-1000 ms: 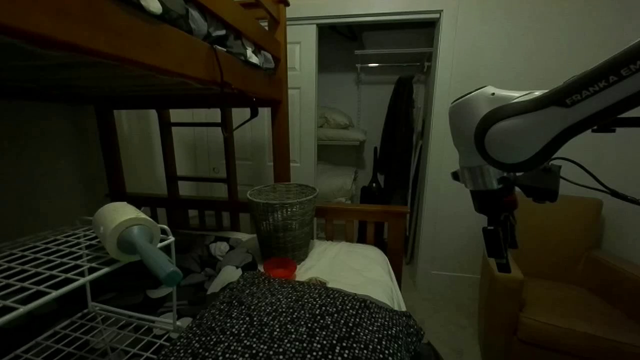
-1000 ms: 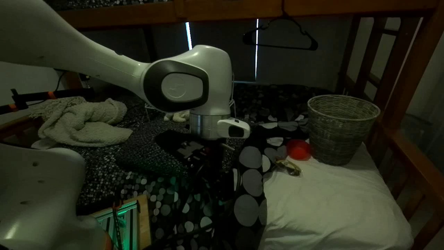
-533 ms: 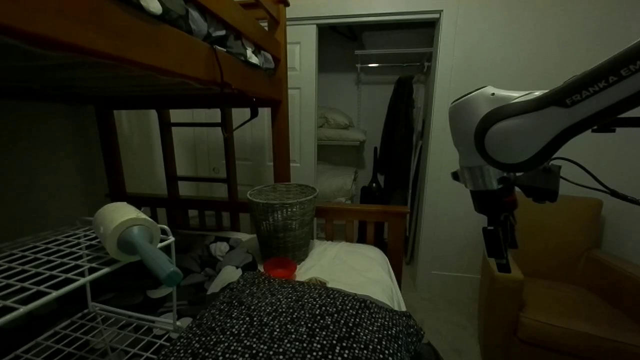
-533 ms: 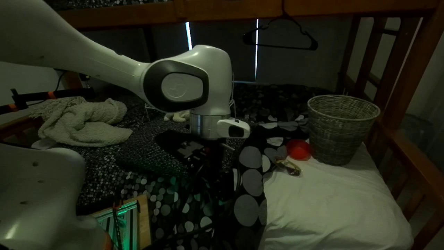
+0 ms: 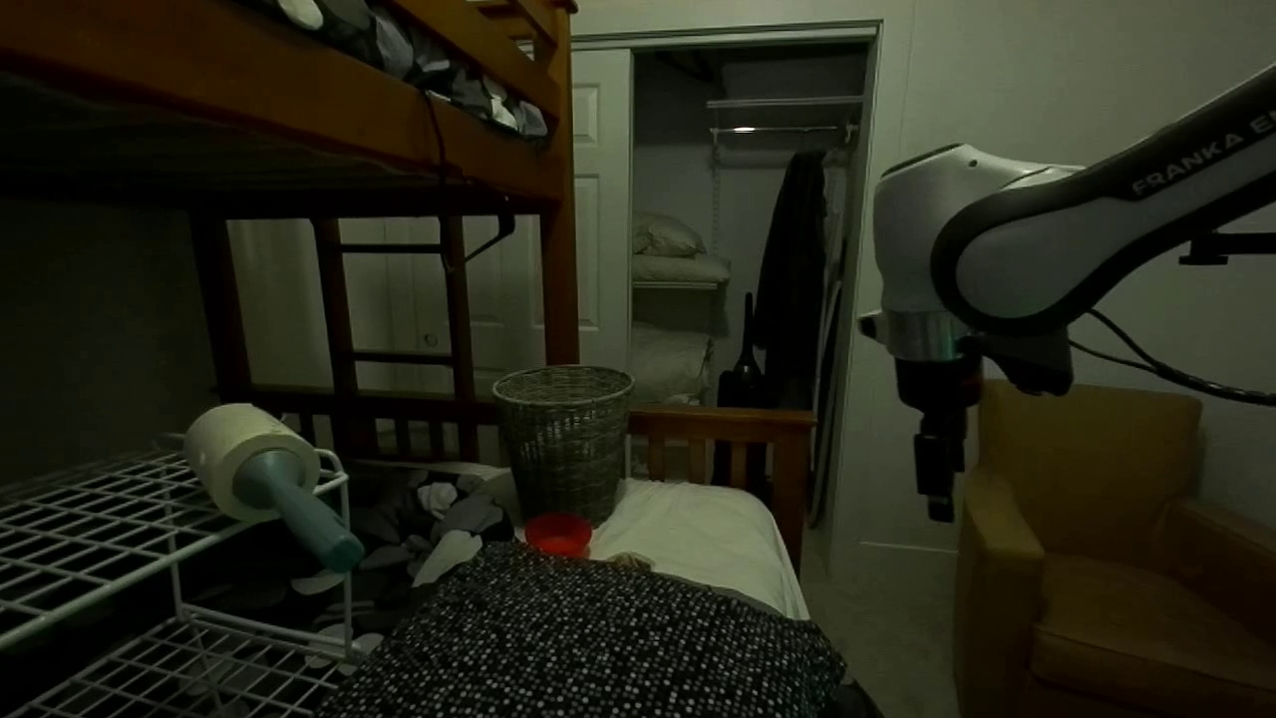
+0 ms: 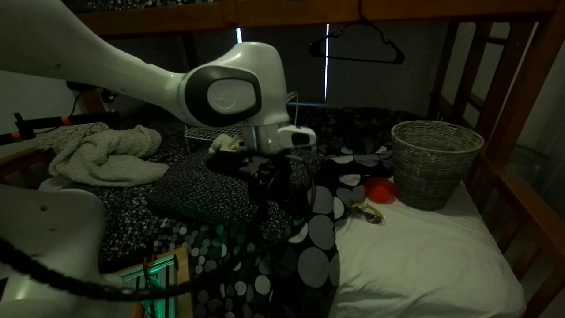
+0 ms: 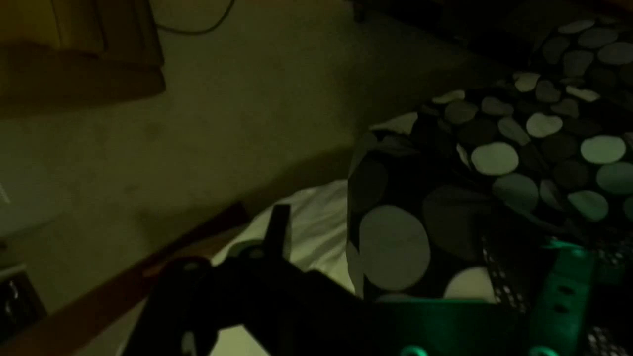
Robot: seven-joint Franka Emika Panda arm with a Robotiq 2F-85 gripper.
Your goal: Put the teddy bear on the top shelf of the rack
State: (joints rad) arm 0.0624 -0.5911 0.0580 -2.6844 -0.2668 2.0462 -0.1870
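Tool (image 5: 939,507) risen, wire rack (image 5: 173,553) (lint roller (image 5: 244,461) atop) — well apart.

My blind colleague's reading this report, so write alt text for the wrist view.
Open robot jaws, holding nothing, hang above black bedding fabric printed with grey and white dots, next to white cloth and a brown wooden rail. Beyond lies beige carpet, with the corner of a boxy mustard-coloured armchair at upper left, in dim light.
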